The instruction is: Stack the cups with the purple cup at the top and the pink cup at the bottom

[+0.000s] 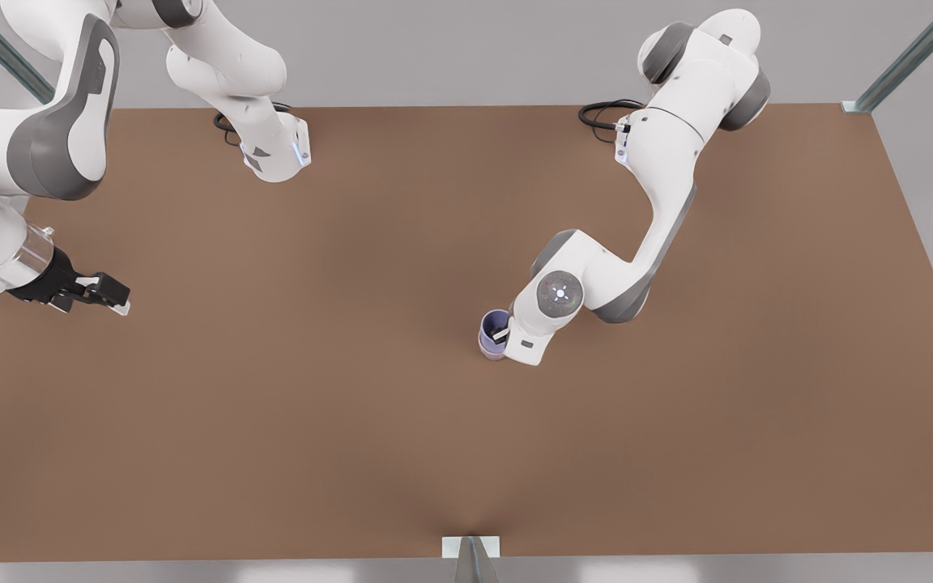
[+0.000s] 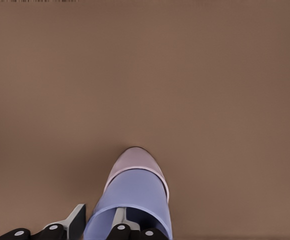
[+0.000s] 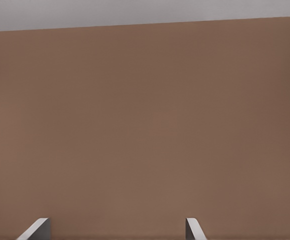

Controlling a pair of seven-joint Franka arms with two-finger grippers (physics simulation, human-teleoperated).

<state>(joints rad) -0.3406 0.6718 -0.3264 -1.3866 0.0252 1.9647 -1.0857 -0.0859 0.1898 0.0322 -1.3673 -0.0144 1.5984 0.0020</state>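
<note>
Two grippers work over the brown table (image 1: 288, 389). At the front view's left, the right gripper (image 1: 114, 295) waits above bare tabletop, well apart from the cups, fingers spread wide and holding nothing. Right of centre, the purple cup (image 1: 492, 324) sits nested in the pink cup (image 1: 489, 350), upright; the left gripper (image 1: 503, 331) straddles the purple cup's rim, one finger (image 2: 119, 219) inside, one outside.

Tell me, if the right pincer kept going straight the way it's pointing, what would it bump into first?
Probably nothing but the table. The right pincer hangs open near the front view's left edge, and its wrist view shows bare brown tabletop ahead. The cups sit far off with the left pincer.
</note>
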